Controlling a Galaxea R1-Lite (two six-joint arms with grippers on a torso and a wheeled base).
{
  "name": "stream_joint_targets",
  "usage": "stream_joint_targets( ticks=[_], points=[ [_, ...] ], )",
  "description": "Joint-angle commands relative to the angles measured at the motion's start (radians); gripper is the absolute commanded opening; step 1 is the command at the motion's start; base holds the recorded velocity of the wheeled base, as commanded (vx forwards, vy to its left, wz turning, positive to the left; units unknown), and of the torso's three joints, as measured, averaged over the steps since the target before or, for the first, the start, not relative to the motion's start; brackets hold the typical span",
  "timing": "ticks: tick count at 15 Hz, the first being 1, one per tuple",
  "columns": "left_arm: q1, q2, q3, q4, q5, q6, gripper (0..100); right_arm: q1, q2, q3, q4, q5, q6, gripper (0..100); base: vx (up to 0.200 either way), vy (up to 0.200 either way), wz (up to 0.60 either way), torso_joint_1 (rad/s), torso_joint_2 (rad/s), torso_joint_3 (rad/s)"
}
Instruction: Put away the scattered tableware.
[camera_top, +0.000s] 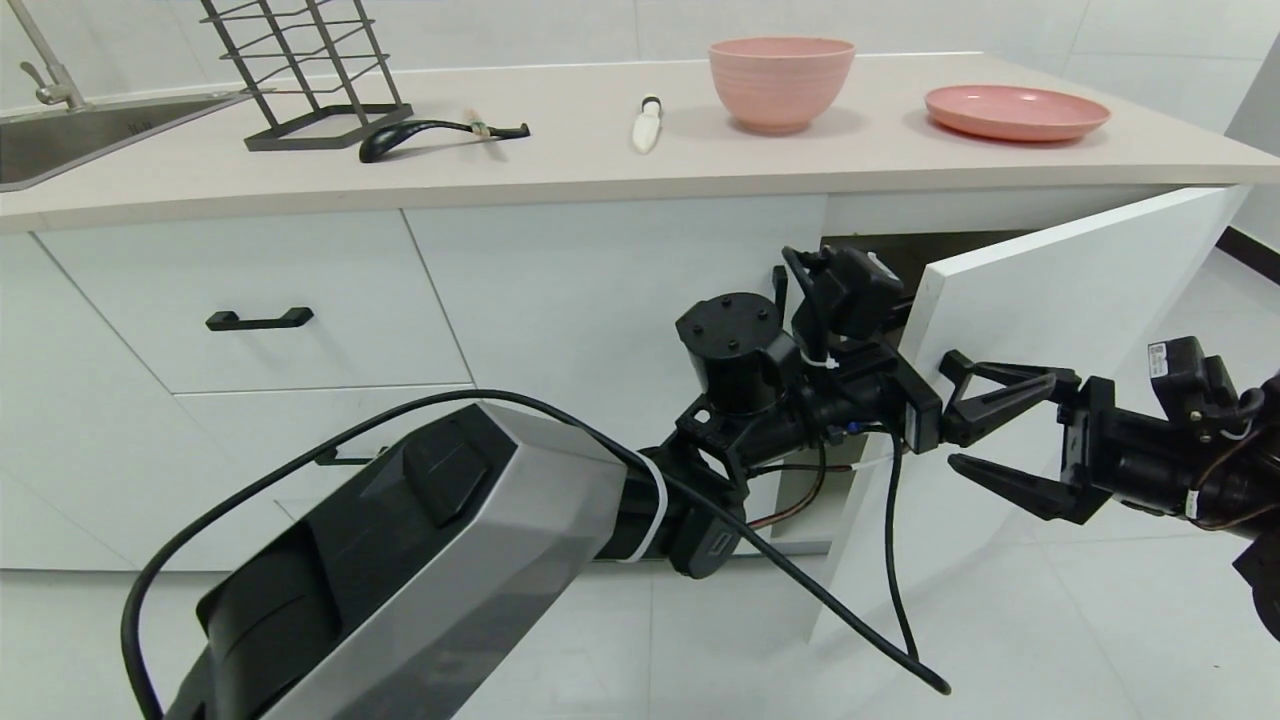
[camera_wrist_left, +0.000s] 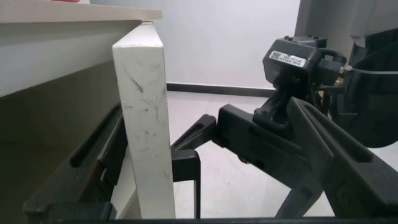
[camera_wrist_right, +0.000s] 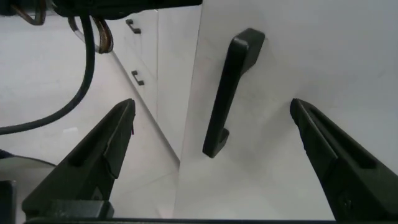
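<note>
On the counter lie a pink bowl (camera_top: 781, 82), a pink plate (camera_top: 1016, 111), a small white utensil (camera_top: 648, 125) and a black ladle (camera_top: 420, 133) with a small beige tie around its handle. Below, the white cabinet door (camera_top: 1080, 290) stands swung out. My left gripper (camera_top: 922, 402) is at the door's free edge (camera_wrist_left: 146, 124); it is open, with one finger (camera_wrist_left: 93, 165) behind the door and the other in front. My right gripper (camera_top: 950, 412) is open before the door face, and the black door handle (camera_wrist_right: 229, 93) stands between its fingers (camera_wrist_right: 106, 149) without touching them.
A black wire dish rack (camera_top: 310, 70) and a sink (camera_top: 90, 135) are at the counter's left. Closed drawers with black handles (camera_top: 259, 320) fill the cabinet front to the left. A black cable (camera_top: 880, 620) hangs under the arms. White tiled floor lies below.
</note>
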Motion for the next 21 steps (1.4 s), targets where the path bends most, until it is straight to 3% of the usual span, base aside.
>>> stream_joint_targets(
  ticks=[1,4,5,8,11,15,19,21],
  points=[
    [-0.001,0.017,0.0,-0.005,-0.002,-0.002,100,-0.004,0.024,0.016,0.01,-0.01,0.004,100,0.0,0.0,0.0,0.0,0.0,0.0],
    [-0.001,0.014,0.0,-0.004,0.034,-0.01,100,-0.009,-0.017,0.066,0.01,-0.015,-0.005,100,0.0,0.0,0.0,0.0,0.0,0.0],
    [-0.001,0.011,0.0,0.005,0.077,-0.026,100,-0.007,-0.068,0.095,0.01,-0.016,-0.016,100,0.0,0.0,0.0,0.0,0.0,0.0],
    [-0.001,0.007,-0.002,0.012,0.113,-0.059,100,-0.007,-0.151,0.246,0.012,-0.036,-0.025,100,0.0,0.0,0.0,0.0,0.0,0.0],
    [-0.001,0.014,0.0,0.013,0.145,-0.088,100,-0.009,-0.281,0.302,0.021,-0.048,-0.031,100,0.0,0.0,0.0,0.0,0.0,0.0],
    [0.007,0.011,-0.002,0.013,0.148,-0.086,100,-0.009,-0.551,0.482,0.029,-0.07,-0.033,100,0.0,0.0,0.0,0.0,0.0,0.0],
    [-0.012,0.014,0.001,0.008,0.148,-0.086,100,-0.015,-0.721,0.48,0.033,-0.108,-0.03,100,0.0,0.0,0.0,0.0,0.0,0.0],
    [-0.036,0.009,0.01,0.005,0.148,-0.086,100,-0.082,-0.733,0.48,0.036,-0.134,-0.025,100,0.0,0.0,0.0,0.0,0.0,0.0]
  ],
)
